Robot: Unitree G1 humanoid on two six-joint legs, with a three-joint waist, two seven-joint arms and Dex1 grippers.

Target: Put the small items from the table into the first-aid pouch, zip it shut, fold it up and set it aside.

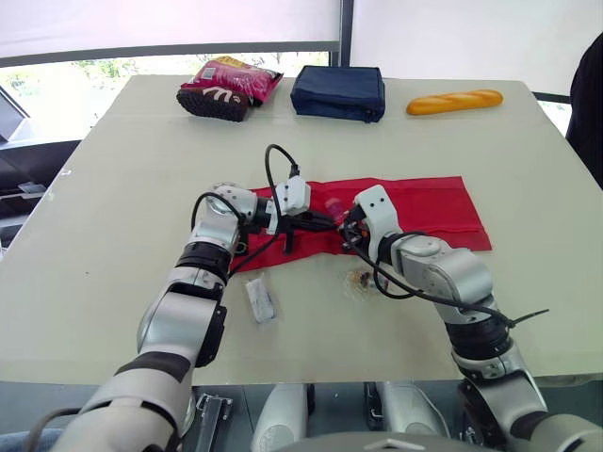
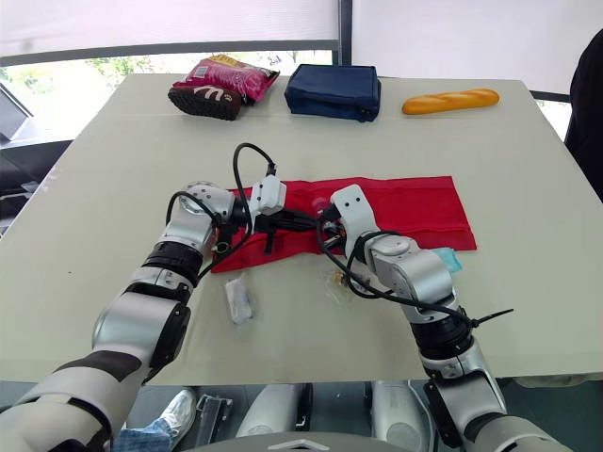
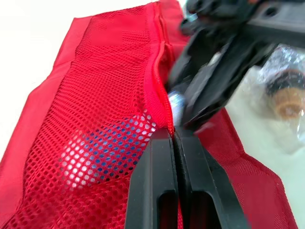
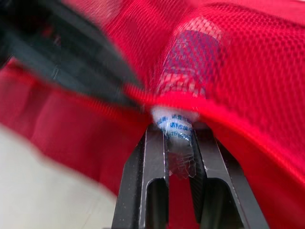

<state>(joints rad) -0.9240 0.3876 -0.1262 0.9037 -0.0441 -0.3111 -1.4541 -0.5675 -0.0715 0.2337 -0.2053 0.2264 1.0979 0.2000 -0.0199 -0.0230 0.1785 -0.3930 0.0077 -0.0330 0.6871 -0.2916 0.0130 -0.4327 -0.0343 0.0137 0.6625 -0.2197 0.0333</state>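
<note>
Pinching the red pouch at its zip with my left gripper; my right gripper clamps a sachet.

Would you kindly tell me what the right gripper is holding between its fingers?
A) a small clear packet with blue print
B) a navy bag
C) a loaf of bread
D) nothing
A: the right wrist view shows the right gripper shut on a small clear packet with blue print, at the edge of the red pouch.
</note>
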